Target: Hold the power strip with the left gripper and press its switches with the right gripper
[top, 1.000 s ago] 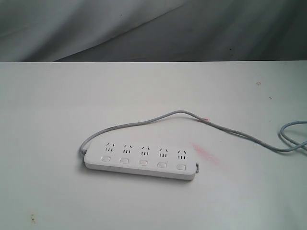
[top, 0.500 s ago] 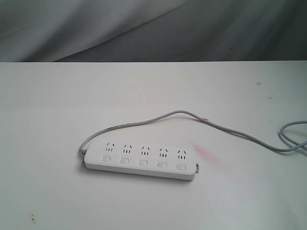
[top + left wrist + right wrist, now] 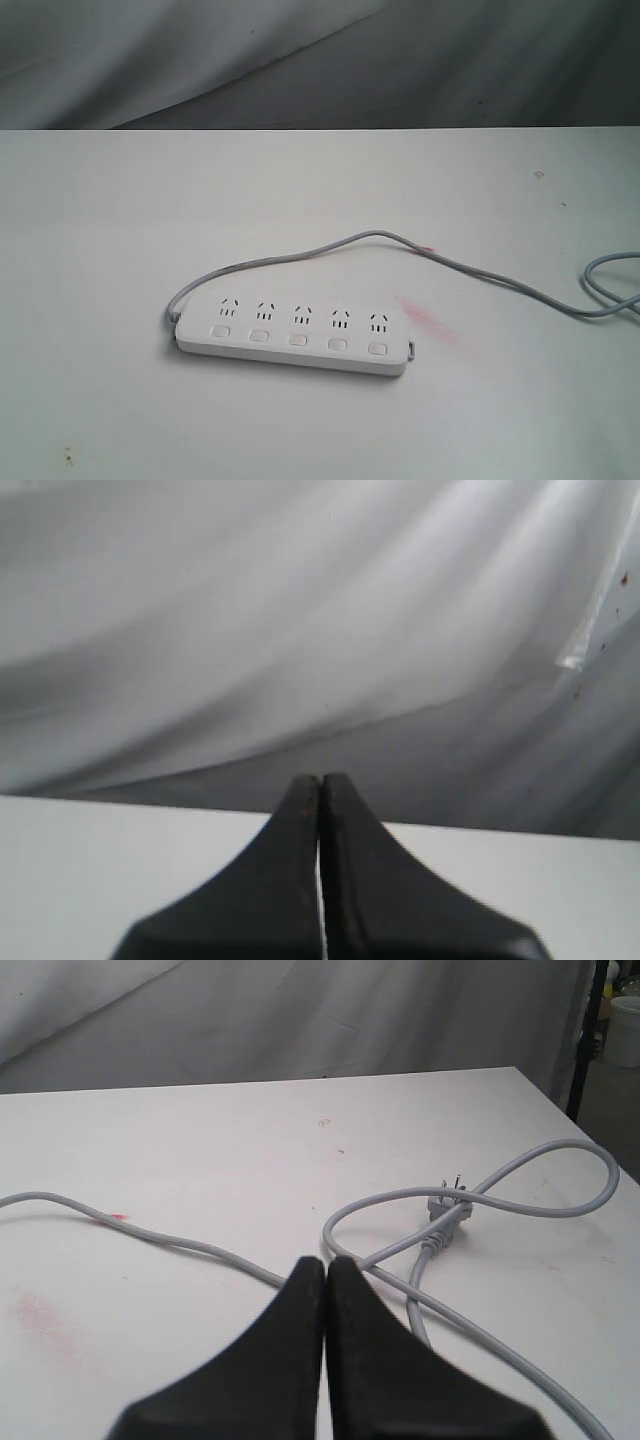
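Note:
The white power strip (image 3: 292,335) lies flat on the white table (image 3: 120,230), with its row of square switches (image 3: 298,340) along the near side, one below each socket group. Its thin grey cord (image 3: 300,252) curves off the left end and runs away to the right. Neither arm shows in the exterior view. In the left wrist view my left gripper (image 3: 321,779) is shut with nothing in it, above the table's far part and facing the grey cloth. In the right wrist view my right gripper (image 3: 325,1260) is shut and empty, above a stretch of the cord (image 3: 200,1245).
The cord loops on the table's right side and ends in a grey plug (image 3: 449,1211). A pink smear (image 3: 428,320) marks the table just right of the strip. Grey cloth (image 3: 320,60) hangs behind the table. The table's right edge (image 3: 560,1120) lies close to the loop.

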{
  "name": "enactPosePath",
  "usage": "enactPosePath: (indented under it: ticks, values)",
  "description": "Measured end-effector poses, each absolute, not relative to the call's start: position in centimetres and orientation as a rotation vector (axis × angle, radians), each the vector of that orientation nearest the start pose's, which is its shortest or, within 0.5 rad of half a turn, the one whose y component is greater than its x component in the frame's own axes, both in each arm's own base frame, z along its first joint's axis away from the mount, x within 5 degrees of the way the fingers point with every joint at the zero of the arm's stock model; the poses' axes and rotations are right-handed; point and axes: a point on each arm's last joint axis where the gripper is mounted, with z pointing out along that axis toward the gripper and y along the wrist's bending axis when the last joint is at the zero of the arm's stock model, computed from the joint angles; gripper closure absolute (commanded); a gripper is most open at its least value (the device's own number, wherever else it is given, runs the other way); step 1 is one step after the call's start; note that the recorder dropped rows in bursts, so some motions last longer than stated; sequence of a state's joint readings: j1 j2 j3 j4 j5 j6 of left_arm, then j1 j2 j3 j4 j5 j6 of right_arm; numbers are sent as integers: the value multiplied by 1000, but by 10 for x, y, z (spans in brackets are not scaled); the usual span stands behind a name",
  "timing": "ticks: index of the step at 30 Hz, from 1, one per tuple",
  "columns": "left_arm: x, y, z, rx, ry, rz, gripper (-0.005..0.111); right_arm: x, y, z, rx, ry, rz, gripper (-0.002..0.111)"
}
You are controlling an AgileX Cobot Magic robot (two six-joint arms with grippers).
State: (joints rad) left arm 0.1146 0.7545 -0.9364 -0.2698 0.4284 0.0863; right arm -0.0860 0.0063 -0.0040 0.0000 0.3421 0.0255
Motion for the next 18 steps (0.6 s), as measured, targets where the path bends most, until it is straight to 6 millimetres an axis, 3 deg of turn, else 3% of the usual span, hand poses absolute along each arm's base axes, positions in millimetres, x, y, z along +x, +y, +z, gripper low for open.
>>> enactPosePath:
  ticks: [10,18]
  values:
    - [117,8,335,-119,1704,-15,107,54,-5,183,102,1825,-43,108]
    - [73,-3,270,46,1641,-15,107,54,-5,183,102,1825,-43,108]
